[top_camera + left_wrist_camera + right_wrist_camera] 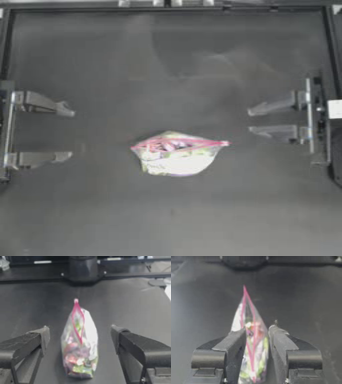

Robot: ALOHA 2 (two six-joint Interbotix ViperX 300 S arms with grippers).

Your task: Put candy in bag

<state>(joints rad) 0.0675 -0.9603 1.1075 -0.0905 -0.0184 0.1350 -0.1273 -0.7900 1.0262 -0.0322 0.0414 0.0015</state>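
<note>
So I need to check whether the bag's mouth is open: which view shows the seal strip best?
The top view: the bag's pink strip spreads into a loop. Both wrist views show it edge-on, a narrow loop.

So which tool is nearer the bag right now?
Right. The right tool sits just off the bag's seal end; the left tool is farther away across bare table. Neither touches it.

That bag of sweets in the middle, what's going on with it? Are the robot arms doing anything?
Nothing is being handled at this moment. The bag, clear plastic with a pink-red seal strip and colourful contents, sits alone on the dark table, its mouth at most slightly parted. The left gripper is drawn back at the left side, jaws wide open, and the right gripper waits at the right side, also open. Neither touches the bag. No loose candy shows anywhere outside it.
</note>
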